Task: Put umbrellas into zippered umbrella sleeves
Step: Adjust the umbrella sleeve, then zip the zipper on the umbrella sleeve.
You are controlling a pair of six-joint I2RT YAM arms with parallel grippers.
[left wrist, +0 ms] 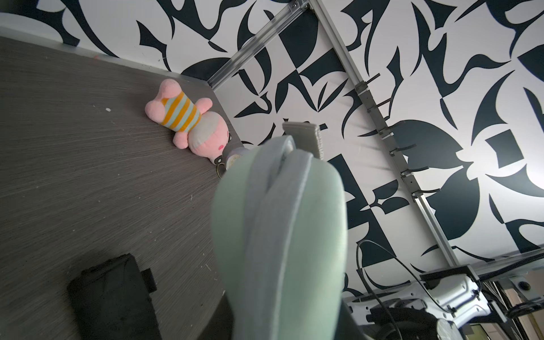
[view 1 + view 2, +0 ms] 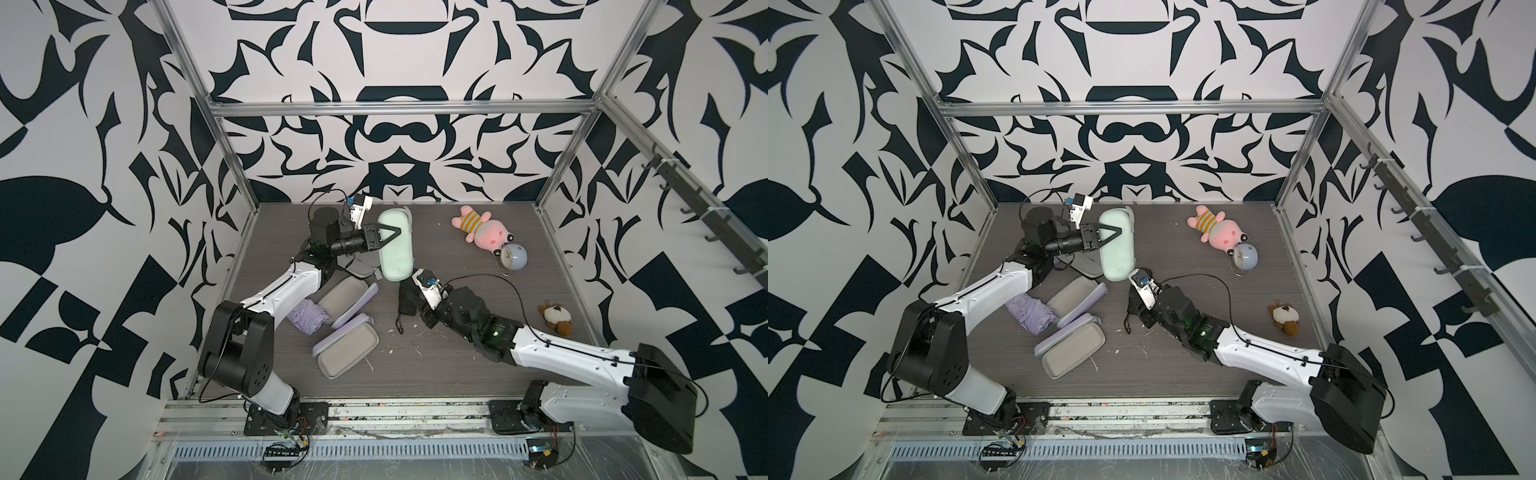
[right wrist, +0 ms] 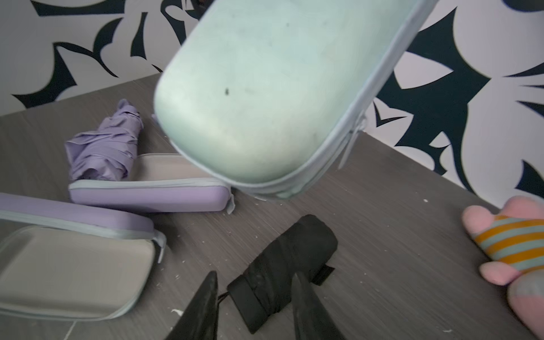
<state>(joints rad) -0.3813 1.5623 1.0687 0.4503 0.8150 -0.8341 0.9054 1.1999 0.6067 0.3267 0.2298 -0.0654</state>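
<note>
The mint green sleeve (image 2: 395, 249) hangs above the table at the back, and my left gripper (image 2: 397, 232) is shut on it across its middle. Its zip seam (image 1: 279, 235) faces the left wrist camera and looks closed. The black umbrella (image 3: 282, 265) lies on the table with its wrist cord (image 2: 401, 328) trailing. My right gripper (image 3: 254, 275) is part open well above the table, pointing toward the mint green sleeve's lower end. A lilac umbrella (image 2: 309, 316) lies beside two open lilac sleeves, one (image 2: 347, 297) behind the other (image 2: 347, 353).
Another open case's grey lining (image 2: 361, 264) shows under my left forearm. A pink plush toy (image 2: 484, 230) and a round pale-blue clock (image 2: 513, 257) lie at the back right. A brown plush (image 2: 555, 318) sits near the right frame post.
</note>
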